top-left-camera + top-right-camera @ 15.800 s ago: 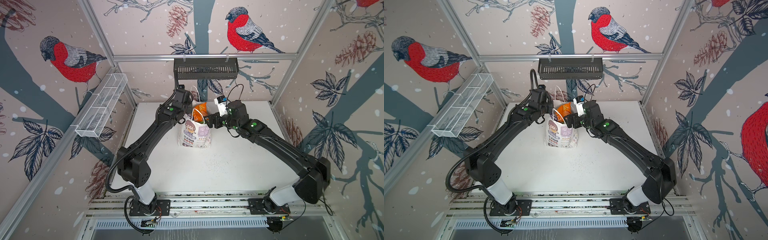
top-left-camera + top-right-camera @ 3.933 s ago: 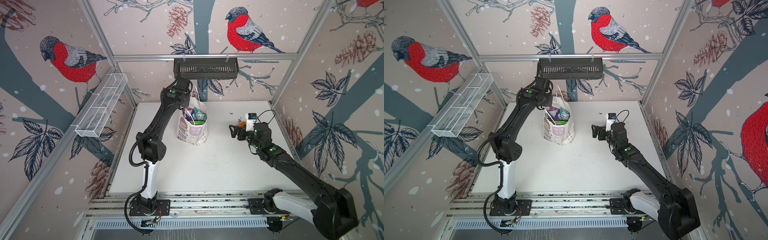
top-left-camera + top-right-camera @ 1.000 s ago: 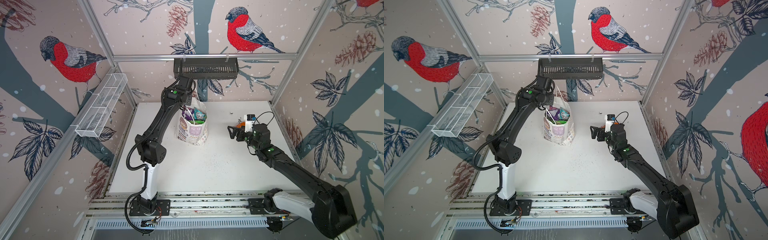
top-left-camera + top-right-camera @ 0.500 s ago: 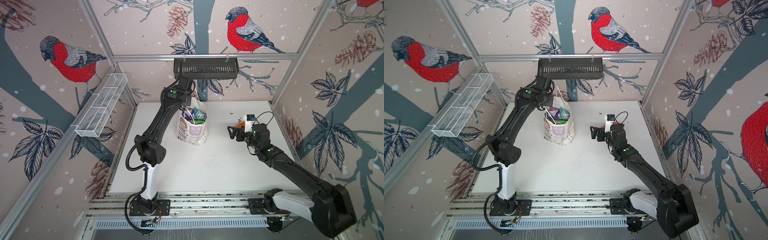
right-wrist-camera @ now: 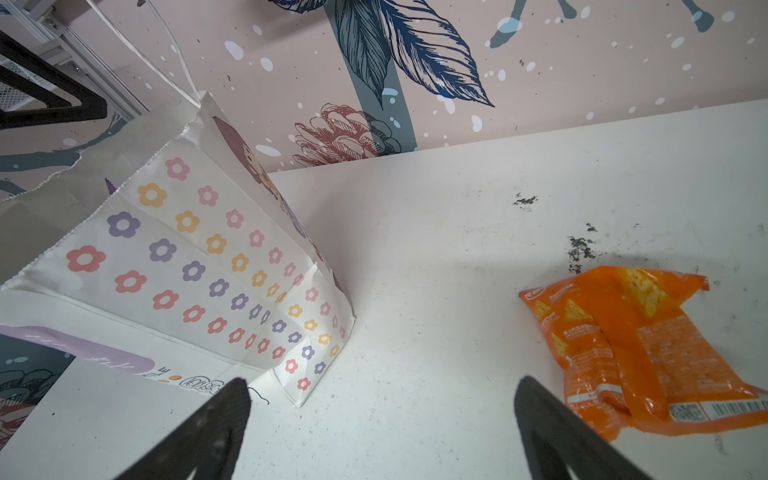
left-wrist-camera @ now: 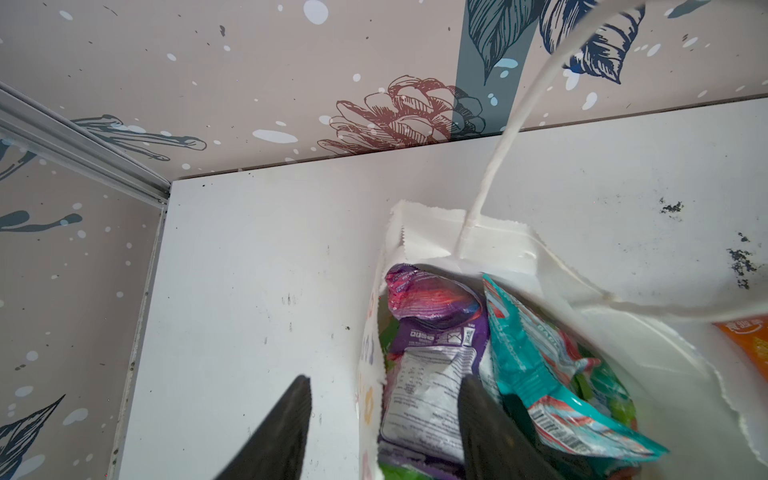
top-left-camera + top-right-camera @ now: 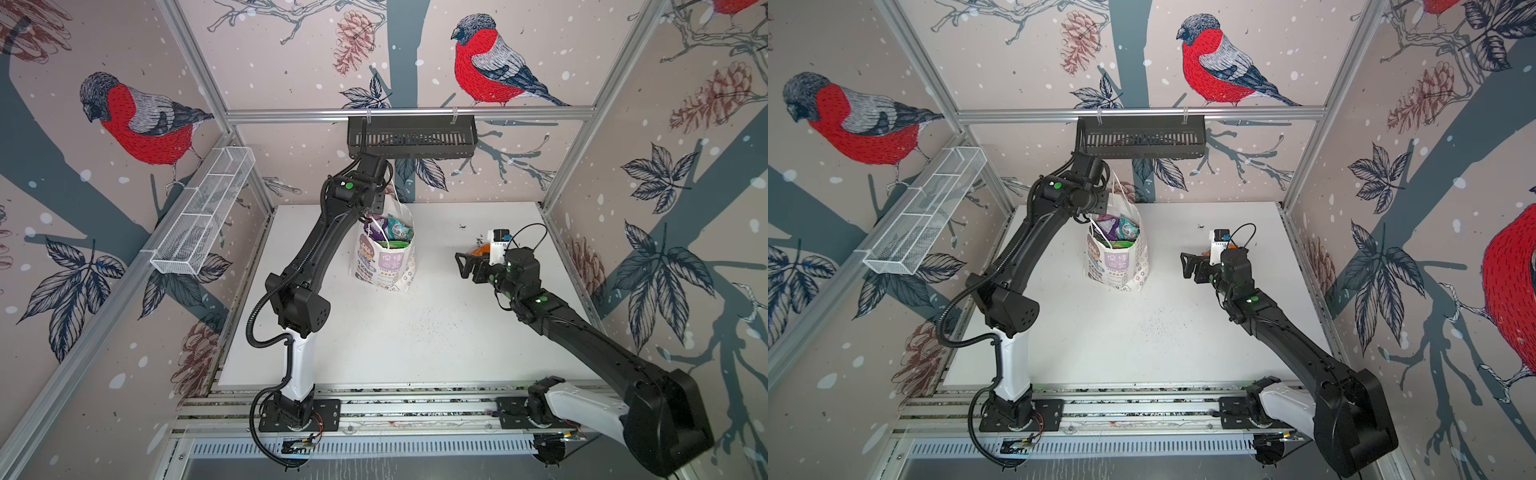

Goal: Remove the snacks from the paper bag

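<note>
- Straddling the wall of the paper bag (image 6: 432, 245), your left end effector (image 6: 384, 380) stands part open — gripping nothing.
- Your right end effector (image 5: 382, 380) gapes wide, empty — orange packet (image 5: 640, 345) lies near.

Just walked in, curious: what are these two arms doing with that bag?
They are unpacking the paper bag. The left hand is open at the bag's mouth, straddling its rim beside a purple packet. The right hand, open and empty, hovers above the table near an orange packet lying out. A teal packet sits inside.
</note>
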Motion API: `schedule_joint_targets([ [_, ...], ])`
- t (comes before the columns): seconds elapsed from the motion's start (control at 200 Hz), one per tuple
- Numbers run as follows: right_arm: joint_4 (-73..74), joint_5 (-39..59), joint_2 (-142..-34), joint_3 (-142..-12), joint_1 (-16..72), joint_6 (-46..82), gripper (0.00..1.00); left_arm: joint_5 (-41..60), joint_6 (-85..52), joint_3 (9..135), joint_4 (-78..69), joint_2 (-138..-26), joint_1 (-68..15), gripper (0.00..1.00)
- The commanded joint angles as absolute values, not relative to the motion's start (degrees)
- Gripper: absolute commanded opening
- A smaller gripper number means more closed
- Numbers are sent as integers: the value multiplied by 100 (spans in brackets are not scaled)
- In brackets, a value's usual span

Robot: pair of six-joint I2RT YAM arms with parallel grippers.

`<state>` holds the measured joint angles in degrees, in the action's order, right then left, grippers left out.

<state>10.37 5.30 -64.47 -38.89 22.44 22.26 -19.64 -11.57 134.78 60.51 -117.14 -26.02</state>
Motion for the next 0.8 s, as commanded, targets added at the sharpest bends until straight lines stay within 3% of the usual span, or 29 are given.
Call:
schedule_joint_targets([
  [0.0,1047,374,-6425,-3967,2235,2136,100,-1858,-1078,13440,6140,-11446,-2685,56],
  [0.105,1054,365,-6426,-3973,2216,2109,100,-1103,-1047,13700,6281,-11417,-2804,55],
  [0.235,1021,361,-6451,-3981,2189,2081,100,-878,-1087,13634,6465,-11429,-2959,52],
  [0.796,967,352,-6250,-3868,1979,2106,100,-1076,-857,13285,6763,-11903,-3008,53],
])
